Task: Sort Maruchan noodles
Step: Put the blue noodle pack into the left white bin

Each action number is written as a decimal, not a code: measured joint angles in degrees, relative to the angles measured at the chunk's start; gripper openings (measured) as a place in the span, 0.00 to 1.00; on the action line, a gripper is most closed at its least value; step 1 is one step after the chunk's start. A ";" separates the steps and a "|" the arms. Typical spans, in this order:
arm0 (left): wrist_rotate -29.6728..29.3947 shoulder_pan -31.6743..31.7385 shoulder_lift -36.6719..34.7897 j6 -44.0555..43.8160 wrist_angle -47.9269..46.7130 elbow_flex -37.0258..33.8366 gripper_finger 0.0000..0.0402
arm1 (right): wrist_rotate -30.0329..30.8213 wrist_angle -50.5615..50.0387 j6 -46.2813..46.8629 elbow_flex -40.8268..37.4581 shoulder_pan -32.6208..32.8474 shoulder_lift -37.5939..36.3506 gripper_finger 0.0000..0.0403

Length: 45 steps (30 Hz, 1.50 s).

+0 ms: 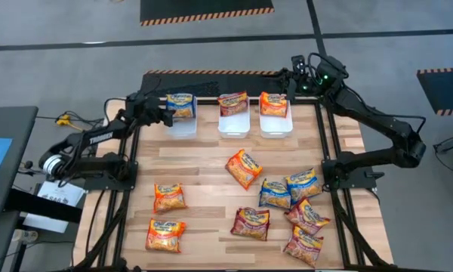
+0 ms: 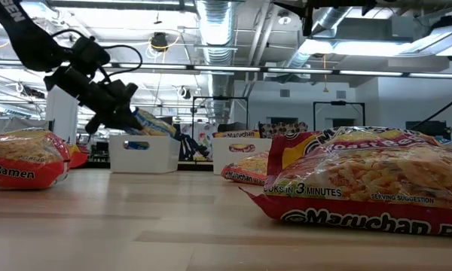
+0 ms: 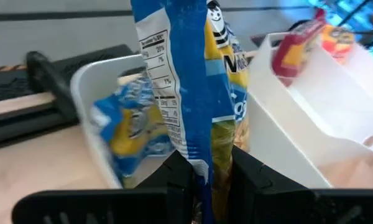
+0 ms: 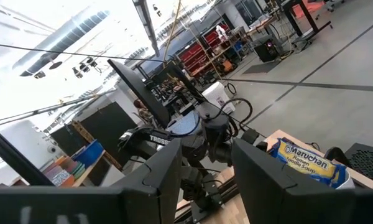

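The left gripper [image 3: 202, 180] pinches a blue packet [image 3: 186, 81] over the left bin [image 1: 183, 121]. The right gripper [image 4: 202, 165] hangs open and empty. Each bin holds noodles; eight packets [image 1: 244, 168] are left on the table [image 1: 204, 162].

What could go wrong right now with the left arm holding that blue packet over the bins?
1. The left gripper pinches the blue packet only by its thin edge, so it may slip out early or swing.
2. The packet hangs near the left bin's rim, next to the middle bin, so on release it might catch the wall or tip into the wrong bin.
3. The right gripper hovers open above the bins' far right end; the arms might crowd each other.
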 joint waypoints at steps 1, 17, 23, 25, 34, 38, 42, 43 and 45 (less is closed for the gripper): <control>0.65 0.00 0.30 0.05 0.38 0.00 0.12 | 0.00 0.00 0.01 0.00 0.04 0.00 0.42; 5.79 -0.04 0.78 1.08 -5.63 0.00 0.38 | 0.00 -0.04 0.42 0.00 0.17 0.00 0.42; 5.78 -0.02 0.77 -0.24 -10.02 0.00 0.49 | -0.07 -0.02 0.42 0.00 0.17 0.00 0.42; 6.17 -0.02 0.76 -0.67 -10.38 0.00 0.50 | -0.19 -0.04 0.44 0.00 0.17 0.00 0.42; 7.78 0.72 0.22 -3.44 -10.54 0.01 0.50 | -1.33 -0.04 0.55 0.00 0.17 0.00 0.42; 10.25 1.91 -0.88 -3.88 -10.72 0.02 0.50 | -1.36 -0.07 0.37 0.00 0.17 0.00 0.42; 10.13 2.59 -1.14 -2.72 -11.14 0.02 0.50 | -1.36 -0.07 0.39 0.00 0.17 0.00 0.42; 10.07 2.62 -1.14 -2.01 -11.15 0.02 0.49 | -1.36 -0.07 0.38 0.00 0.17 0.00 0.42; 8.62 2.39 -1.14 -0.75 -11.17 0.02 0.46 | -1.36 -0.07 0.37 0.00 0.17 0.00 0.42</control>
